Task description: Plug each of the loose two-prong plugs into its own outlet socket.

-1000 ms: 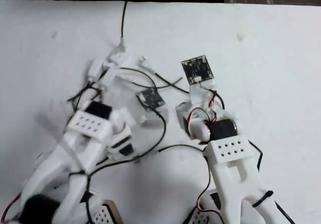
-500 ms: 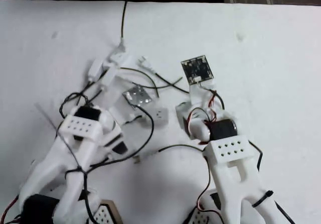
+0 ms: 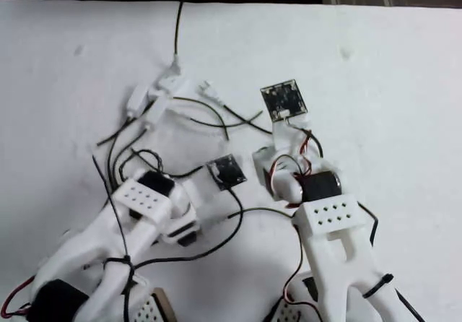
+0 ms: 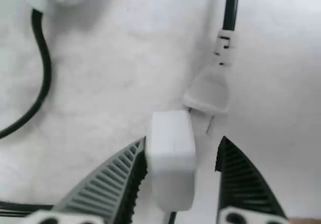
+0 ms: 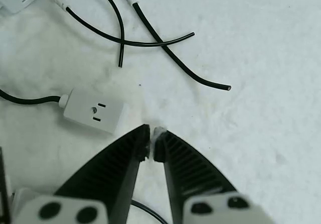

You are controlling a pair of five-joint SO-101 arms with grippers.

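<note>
Left gripper (image 4: 183, 142), 7 o'clock of table (image 3: 404, 84) centre, fingers apart. Socket block (image 4: 171, 148) rests against one finger. Plug (image 4: 208, 94) lies just beside it, prongs apparently off-line. Square your prongs to the slots first. Right gripper (image 5: 152, 133) pinched together, empty.

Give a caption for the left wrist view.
Open left gripper around a white socket block, two-prong plug beside it.

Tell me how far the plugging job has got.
Done: some plugs look seated in the back-left cluster; the outlet socket near the shut right gripper shows an empty face. In hand: the open left gripper straddles a white block, seemingly a socket, with a two-prong plug lying just ahead, prongs bare. Left: seating every loose plug.
</note>
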